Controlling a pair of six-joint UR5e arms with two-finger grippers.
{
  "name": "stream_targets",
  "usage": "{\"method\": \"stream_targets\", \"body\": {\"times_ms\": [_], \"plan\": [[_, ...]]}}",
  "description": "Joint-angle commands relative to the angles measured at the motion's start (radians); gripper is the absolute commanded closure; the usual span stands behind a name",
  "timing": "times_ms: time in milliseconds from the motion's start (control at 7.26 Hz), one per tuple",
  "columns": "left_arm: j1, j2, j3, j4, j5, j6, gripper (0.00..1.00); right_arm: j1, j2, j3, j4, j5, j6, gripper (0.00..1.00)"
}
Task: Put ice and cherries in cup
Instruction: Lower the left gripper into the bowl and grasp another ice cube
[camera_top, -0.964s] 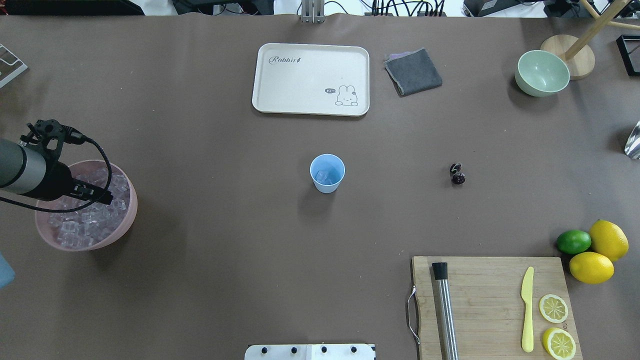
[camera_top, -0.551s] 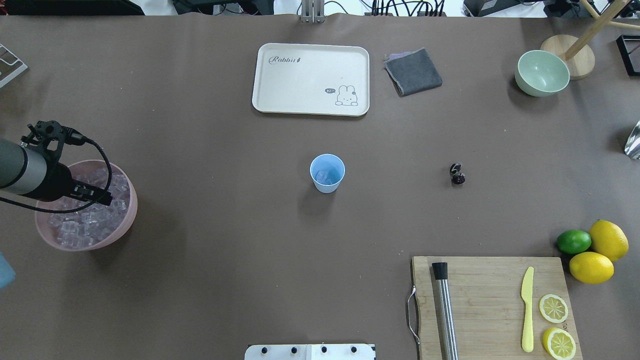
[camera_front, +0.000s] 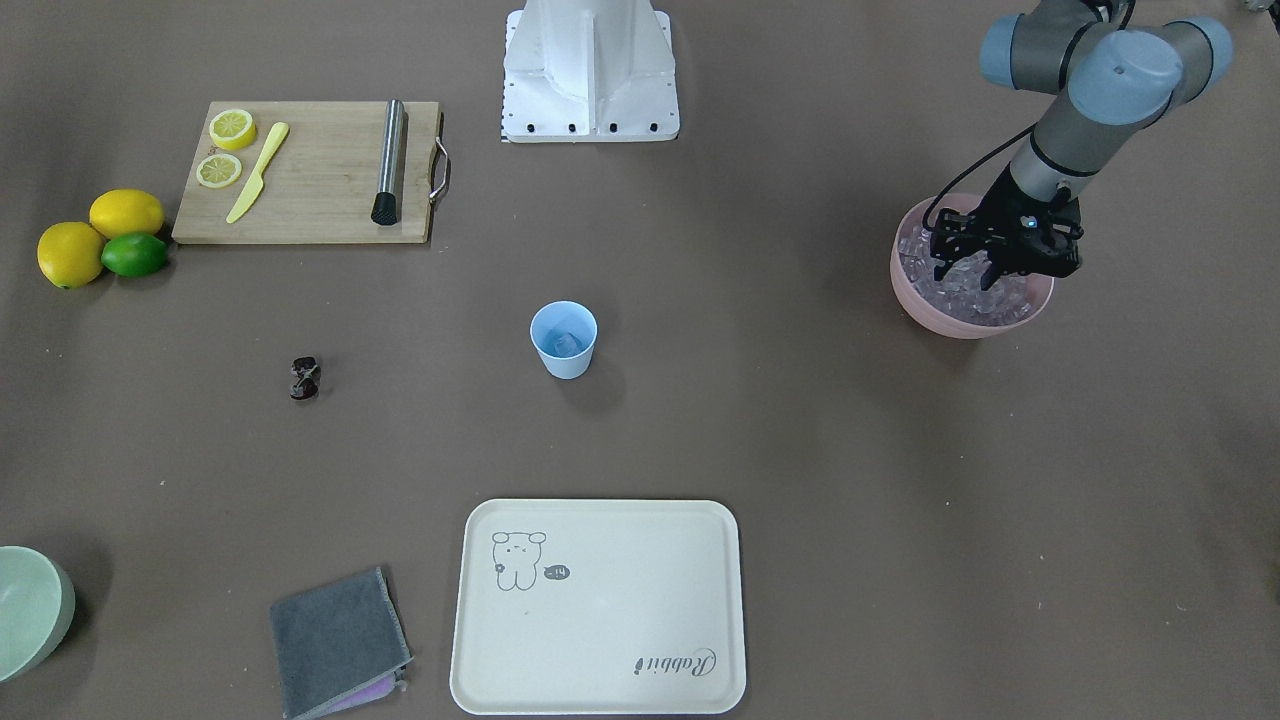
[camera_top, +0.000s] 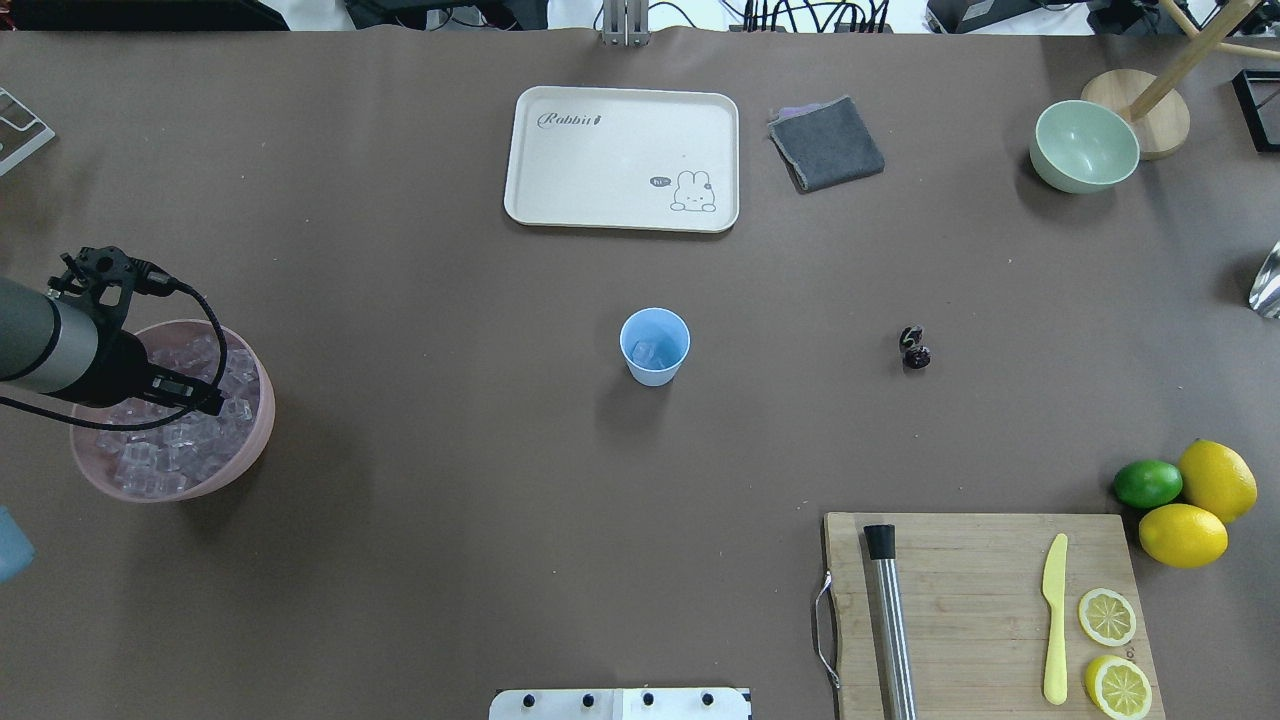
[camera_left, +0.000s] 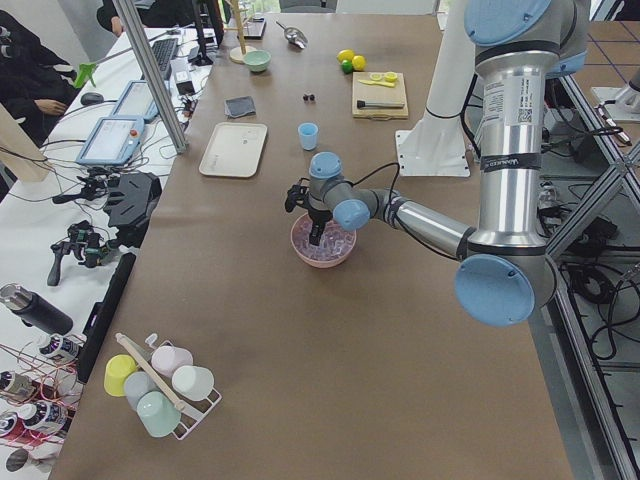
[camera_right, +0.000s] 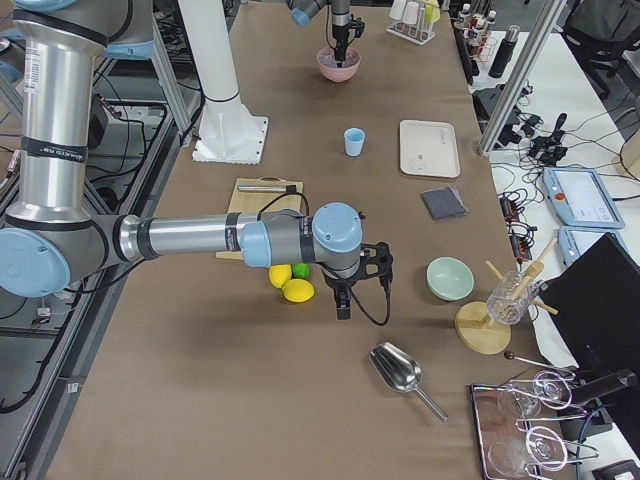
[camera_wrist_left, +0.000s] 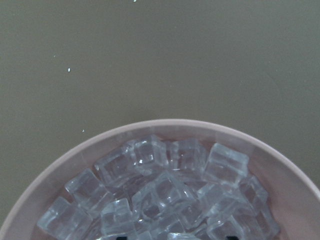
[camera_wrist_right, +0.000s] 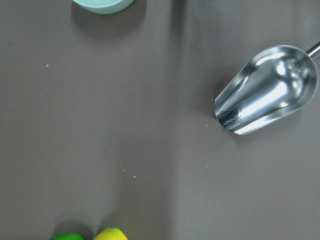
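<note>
In the front view, left gripper (camera_front: 966, 274) gapes over the ice (camera_front: 1003, 301)

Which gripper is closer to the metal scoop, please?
Right. The right gripper hangs close beside the metal scoop; the left gripper is far off, over the pink bowl.

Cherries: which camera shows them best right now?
Overhead exterior: the cherries lie unobstructed and sharp, right of the cup. Front-facing shows them similarly, mirrored. Exterior left gives only a distant speck; I cannot find them in exterior right or the wrist views.
</note>
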Motion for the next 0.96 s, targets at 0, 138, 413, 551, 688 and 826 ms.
{"method": "stream_targets", "body": {"times_ms": [0,138,413,551,688,826], "plan": [[-0.001,0.003,0.001,-0.002,-0.027,0.0,0.55,0.005,-0.004,0.0,0.002,0.0,0.0,0.0],[-0.001,0.003,0.001,-0.002,-0.027,0.0,0.55,0.005,-0.004,0.0,0.0,0.0,0.0,0.0],[0.001,0.001,0.002,0.001,-0.022,0.0,0.55,0.007,-0.005,0.002,0.0,0.0,-0.002,0.0],[0.001,0.001,0.002,0.001,-0.024,0.0,0.54,0.007,-0.004,0.0,0.002,0.0,0.0,0.0],[0.001,0.0,0.002,0.003,-0.022,0.0,0.65,0.007,-0.004,0.002,0.002,0.0,0.0,0.0],[0.001,0.001,-0.001,0.003,-0.024,0.0,0.91,0.008,-0.004,0.002,0.002,0.0,-0.002,0.0]]}}
